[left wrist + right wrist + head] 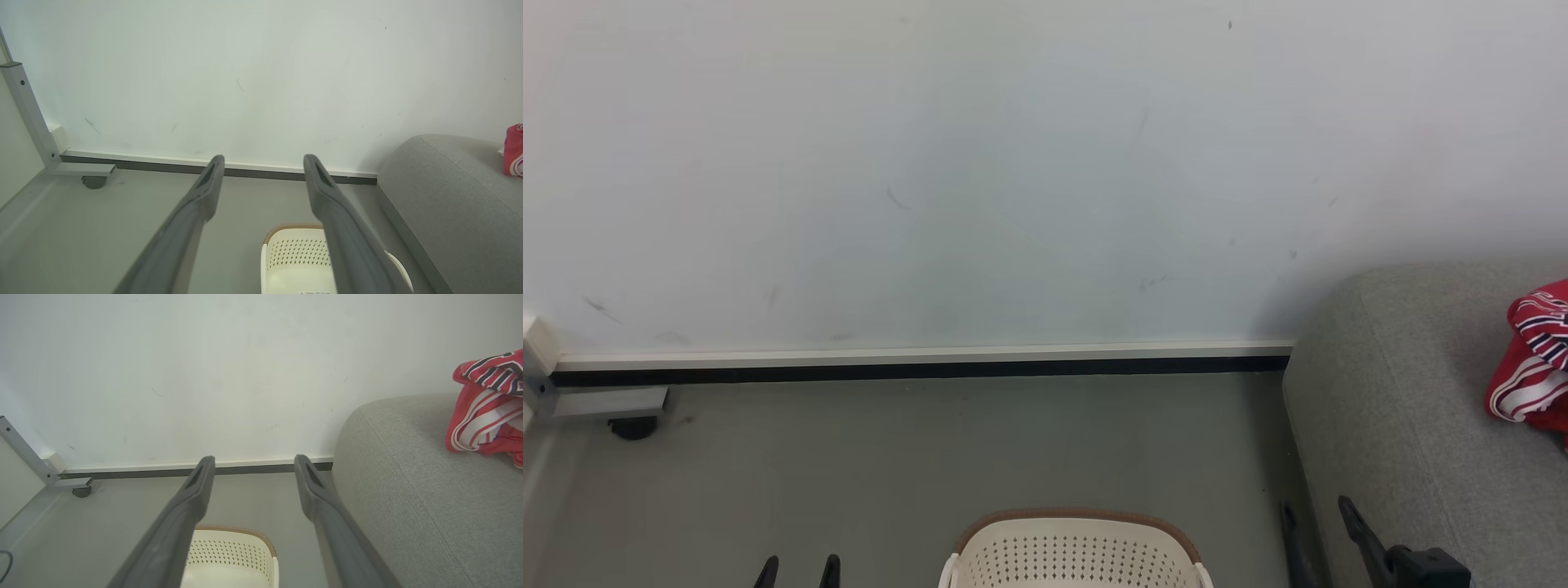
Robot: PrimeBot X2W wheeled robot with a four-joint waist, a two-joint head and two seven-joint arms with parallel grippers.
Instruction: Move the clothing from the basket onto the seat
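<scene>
Red clothing [1531,367] bunched on grey seat [1405,425], cream basket [1078,549] on floor [890,474] beside it, left gripper [264,161] and right gripper [253,460] fingers spread apart

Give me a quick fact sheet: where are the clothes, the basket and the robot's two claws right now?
clothing: red with white trim, heaped on the grey seat
basket: on the floor beside the seat; the visible part of its inside is bare
left gripper: open, holding nothing
right gripper: open, holding nothing, near the seat's edge
</scene>
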